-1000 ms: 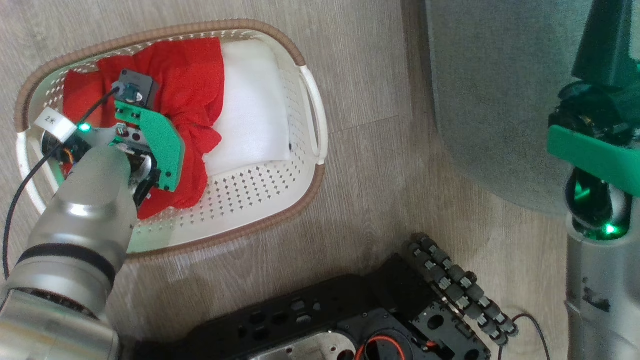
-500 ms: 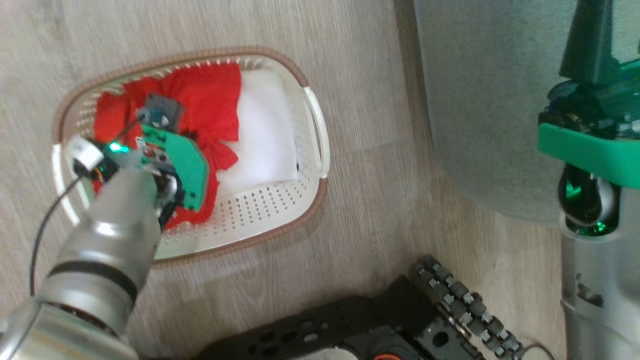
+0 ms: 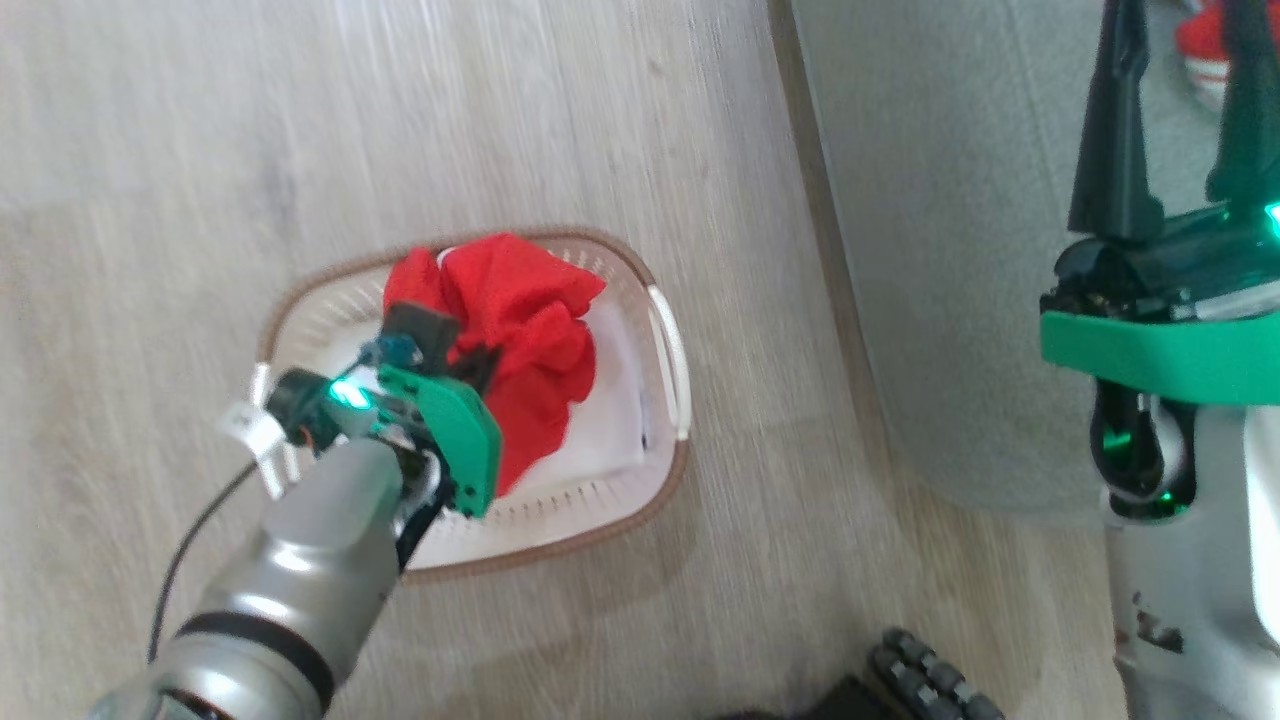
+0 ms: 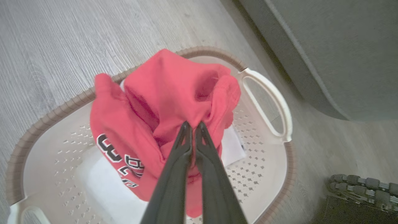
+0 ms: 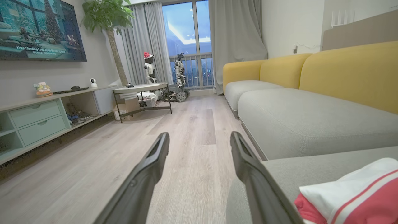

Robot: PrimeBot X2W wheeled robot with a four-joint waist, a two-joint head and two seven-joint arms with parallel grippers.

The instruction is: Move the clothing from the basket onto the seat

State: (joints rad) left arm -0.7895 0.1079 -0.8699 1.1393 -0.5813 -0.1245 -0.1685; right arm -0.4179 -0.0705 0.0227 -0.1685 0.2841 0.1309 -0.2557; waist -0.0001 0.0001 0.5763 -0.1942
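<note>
In the left wrist view we see the left gripper [image 4: 192,124] clenched on a fold of the red garment [image 4: 168,90], whose black-and-white lettering (hidden from the head view) hangs over the white sheet [image 4: 102,189] in the basket [image 4: 202,50]. The right wrist view shows the right gripper [image 5: 199,135] spread wide and empty, near a red-and-white garment [image 5: 351,193] lying on the seat [image 5: 295,171], right of the basket.

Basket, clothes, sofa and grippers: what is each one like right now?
Left gripper, jaws shut on the red lettered garment.
Red lettered garment, bunched, hanging over the basket.
Basket, upright, white sheet flat inside.
Right gripper, jaws open, empty.
Red-and-white garment, lying on the seat.
</note>
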